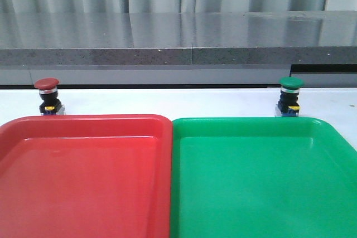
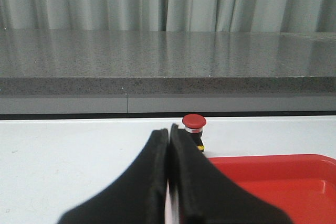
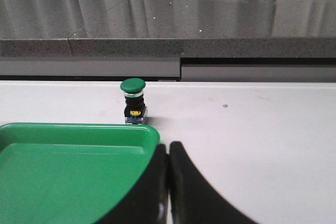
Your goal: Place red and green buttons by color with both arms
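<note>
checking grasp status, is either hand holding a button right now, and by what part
Nothing is held: left hand and right hand are shut empty; both buttons stand on the table.

Two push-button switches stand on the white table [image 1: 167, 101]: one red button [image 1: 47, 96] at ten o'clock in the front view, and one green button [image 1: 290, 96] at two o'clock. Two trays lie nearer: one red tray [image 1: 83, 182] at seven o'clock, one green tray [image 1: 262, 182] at five o'clock. Each wrist view shows one gripper, the left gripper [image 2: 169, 135] and the right gripper [image 3: 168, 148], two altogether.

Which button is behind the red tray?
The red button, with the dark red cap, stands on the table behind the red tray. The green button stands behind the green tray.
</note>
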{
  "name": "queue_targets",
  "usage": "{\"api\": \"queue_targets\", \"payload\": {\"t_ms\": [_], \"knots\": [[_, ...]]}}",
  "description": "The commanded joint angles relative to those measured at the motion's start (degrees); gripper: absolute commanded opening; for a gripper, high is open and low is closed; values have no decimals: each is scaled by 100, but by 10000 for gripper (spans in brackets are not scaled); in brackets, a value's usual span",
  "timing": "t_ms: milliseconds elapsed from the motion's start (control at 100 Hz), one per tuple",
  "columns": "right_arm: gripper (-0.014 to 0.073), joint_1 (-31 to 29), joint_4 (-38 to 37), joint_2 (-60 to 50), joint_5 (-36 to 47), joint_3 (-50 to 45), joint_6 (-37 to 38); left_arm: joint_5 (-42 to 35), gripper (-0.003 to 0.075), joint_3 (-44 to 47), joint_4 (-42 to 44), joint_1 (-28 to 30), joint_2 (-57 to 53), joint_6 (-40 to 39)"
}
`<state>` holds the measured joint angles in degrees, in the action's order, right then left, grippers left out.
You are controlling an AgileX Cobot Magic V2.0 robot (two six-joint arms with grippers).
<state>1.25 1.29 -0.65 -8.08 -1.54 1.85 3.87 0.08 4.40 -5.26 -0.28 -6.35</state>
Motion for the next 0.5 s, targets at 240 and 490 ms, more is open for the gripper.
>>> {"api": "queue_targets", "payload": {"t_ms": [240, 490], "knots": [[-111, 4, -58, -115, 468, 82, 5, -433, -20, 241, 14, 21, -175, -59], [-111, 4, -58, -115, 468, 82, 5, -387, -19, 62, -37, 21, -175, -59]]}}
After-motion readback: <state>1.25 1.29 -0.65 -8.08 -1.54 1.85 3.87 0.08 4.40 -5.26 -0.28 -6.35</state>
